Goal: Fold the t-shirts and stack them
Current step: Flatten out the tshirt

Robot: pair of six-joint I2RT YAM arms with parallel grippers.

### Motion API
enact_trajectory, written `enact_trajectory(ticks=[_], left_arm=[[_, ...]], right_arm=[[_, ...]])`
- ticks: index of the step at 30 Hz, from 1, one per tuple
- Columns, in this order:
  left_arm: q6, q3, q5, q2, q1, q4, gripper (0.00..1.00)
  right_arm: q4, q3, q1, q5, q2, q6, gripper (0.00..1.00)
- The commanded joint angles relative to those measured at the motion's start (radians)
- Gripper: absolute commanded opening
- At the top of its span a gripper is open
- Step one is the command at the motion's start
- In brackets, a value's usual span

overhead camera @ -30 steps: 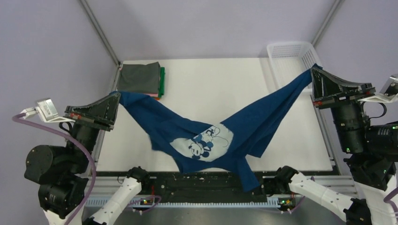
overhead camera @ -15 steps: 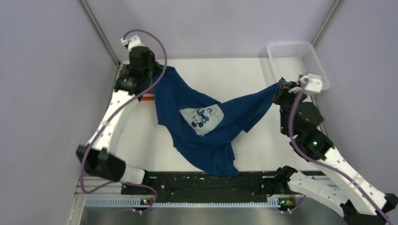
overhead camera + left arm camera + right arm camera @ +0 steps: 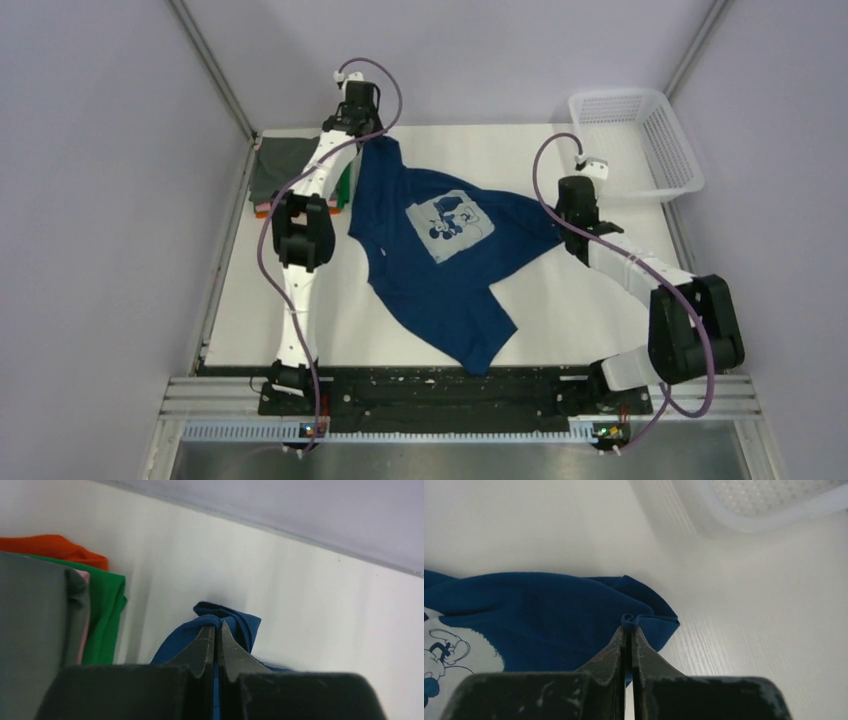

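The navy blue t-shirt with a pale grey cartoon print lies spread on the table, print up. My left gripper is shut on its far left corner, seen pinched in the left wrist view. My right gripper is shut on its right corner, seen pinched in the right wrist view. A stack of folded shirts sits at the far left, grey on top; grey, pink, green and orange layers show in the left wrist view.
A white mesh basket stands at the far right corner, its rim also in the right wrist view. One of the shirt's sleeves reaches close to the table's near edge. The frame posts rise at both far corners.
Both arms have swung the shirt from hanging above the table's front down onto the table. It now lies on the table, print up.
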Motion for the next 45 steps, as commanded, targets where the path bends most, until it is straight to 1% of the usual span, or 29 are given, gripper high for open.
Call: enact_trajectory(ticks=[1,4,5,8,9,10,13,15,18,20,21,22,23,24,25,26,27,28,31,34,36,38,41,45], left_arm=[[-0.015,0.053,0.113,0.024,-0.005,0.088,0.04],[-0.029,0.018,0.183,0.013,-0.018,0.049,0.09],[-0.025,0.003,0.196,-0.005,-0.026,0.015,0.17],[-0.001,-0.116,0.160,-0.124,-0.064,-0.050,0.65],[0.009,-0.174,0.132,-0.187,-0.085,-0.056,0.93],[0.019,-0.258,0.106,-0.248,-0.108,-0.057,0.98],[0.045,-0.476,0.069,-0.461,-0.212,-0.034,0.99],[0.044,-0.631,0.064,-0.596,-0.296,0.000,0.99],[-0.008,-0.845,0.137,-0.766,-0.410,0.024,0.99],[-0.066,-1.000,0.146,-0.844,-0.492,0.069,0.99],[-0.098,-1.062,0.154,-0.872,-0.519,0.086,0.99],[-0.131,-1.121,0.166,-0.898,-0.541,0.095,0.99],[-0.166,-1.167,0.186,-0.913,-0.555,0.093,0.99],[-0.196,-1.215,0.200,-0.926,-0.564,0.090,0.99],[-0.217,-1.258,0.230,-0.935,-0.570,0.089,0.99],[-0.241,-1.298,0.221,-0.943,-0.573,0.090,0.99],[-0.268,-1.351,0.217,-0.949,-0.574,0.092,0.99],[-0.288,-1.384,0.184,-0.951,-0.574,0.097,0.99],[-0.334,-1.419,0.146,-0.931,-0.573,0.105,0.99],[-0.336,-1.393,0.079,-0.878,-0.563,0.113,0.99],[-0.326,-1.358,0.075,-0.810,-0.537,0.119,0.99],[-0.317,-1.327,0.071,-0.742,-0.501,0.122,0.99],[-0.315,-1.276,0.044,-0.629,-0.411,0.084,0.99],[-0.274,-1.193,0.088,-0.502,-0.295,0.055,0.99]], right_arm=[[0.068,-0.014,-0.044,-0.118,0.060,0.105,0.00],[0.070,-0.059,-0.045,-0.161,0.094,0.142,0.00],[0.067,-0.075,-0.046,-0.173,0.100,0.152,0.00],[0.055,-0.127,-0.046,-0.190,0.096,0.181,0.00],[0.049,-0.141,-0.046,-0.192,0.088,0.190,0.00],[0.046,-0.153,-0.045,-0.200,0.077,0.198,0.00],[0.036,-0.195,-0.046,-0.211,0.030,0.205,0.00],[0.004,-0.203,-0.048,-0.187,0.007,0.207,0.00],[-0.096,-0.164,-0.054,-0.141,0.002,0.206,0.00],[-0.182,-0.148,-0.056,-0.098,-0.013,0.234,0.00],[-0.218,-0.148,-0.056,-0.071,-0.029,0.251,0.04],[-0.251,-0.151,-0.057,-0.046,-0.052,0.265,0.11],[-0.284,-0.155,-0.056,-0.024,-0.085,0.276,0.25],[-0.304,-0.161,-0.057,-0.008,-0.121,0.280,0.44],[-0.325,-0.164,-0.057,0.006,-0.161,0.282,0.59],[-0.343,-0.168,-0.058,0.015,-0.205,0.284,0.70],[-0.360,-0.173,-0.057,0.022,-0.248,0.286,0.84],[-0.374,-0.181,-0.056,0.028,-0.311,0.286,0.97],[-0.367,-0.219,-0.058,-0.001,-0.436,0.266,0.99],[-0.314,-0.271,-0.057,-0.086,-0.532,0.197,0.99],[-0.270,-0.300,-0.057,-0.153,-0.575,0.158,0.99],[-0.240,-0.321,-0.057,-0.199,-0.601,0.137,0.99],[-0.231,-0.326,-0.057,-0.217,-0.607,0.115,0.99],[-0.220,-0.326,-0.056,-0.232,-0.592,0.102,0.99]])
